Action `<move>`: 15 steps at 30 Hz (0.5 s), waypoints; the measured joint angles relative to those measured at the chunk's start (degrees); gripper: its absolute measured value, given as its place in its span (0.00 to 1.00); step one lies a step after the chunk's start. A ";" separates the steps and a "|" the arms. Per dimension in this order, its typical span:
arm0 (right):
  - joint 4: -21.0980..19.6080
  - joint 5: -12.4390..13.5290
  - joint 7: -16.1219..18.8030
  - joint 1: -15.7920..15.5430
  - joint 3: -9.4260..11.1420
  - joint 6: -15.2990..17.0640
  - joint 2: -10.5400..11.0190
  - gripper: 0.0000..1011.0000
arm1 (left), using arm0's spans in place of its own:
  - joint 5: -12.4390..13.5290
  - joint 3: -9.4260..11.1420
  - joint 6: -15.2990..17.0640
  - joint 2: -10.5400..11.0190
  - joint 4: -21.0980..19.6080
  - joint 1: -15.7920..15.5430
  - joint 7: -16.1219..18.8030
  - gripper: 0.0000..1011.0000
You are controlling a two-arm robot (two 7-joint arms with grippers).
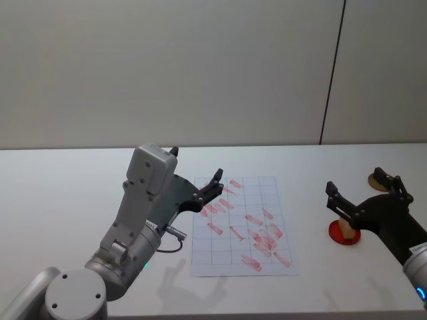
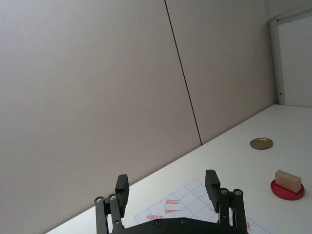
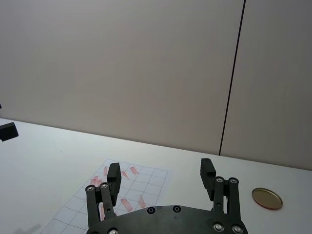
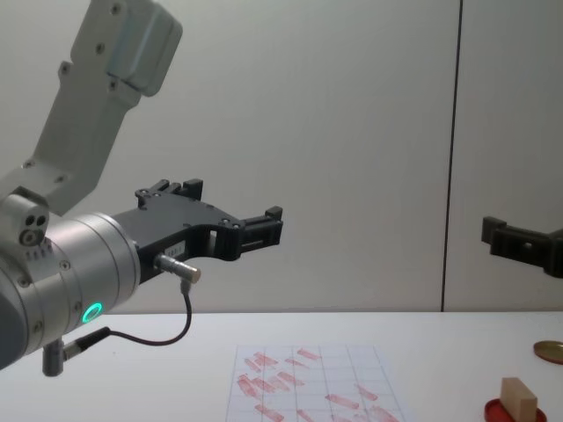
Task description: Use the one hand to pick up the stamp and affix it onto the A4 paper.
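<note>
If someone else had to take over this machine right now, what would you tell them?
Left gripper: jaws open, empty, raised over the A4 paper's left edge.
Right gripper: jaws open, empty, raised near the stamp.
The stamp stands on the red dish, right of the paper.
Done: nothing yet; stamp not picked up.
Left: grasp it, press it on the paper.

The left arm (image 1: 143, 193) comes up from the lower left with its elbow bent, and the left pincer (image 1: 196, 163) points forward and to the right, held in the air with its two black fingers spread wide and nothing between them. The right arm (image 1: 415, 267) reaches in from the lower right, and the right pincer (image 1: 354, 180) is likewise raised, fingers apart and empty.
</note>
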 joint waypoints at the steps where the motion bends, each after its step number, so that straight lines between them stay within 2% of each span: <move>1: 0.00 0.00 0.00 0.00 0.00 0.00 0.00 0.99 | 0.00 0.00 0.00 0.00 0.00 0.00 0.00 0.98; 15: 0.00 0.00 0.00 0.00 0.00 0.00 0.00 0.99 | 0.00 0.00 0.00 0.00 0.00 0.00 0.00 0.98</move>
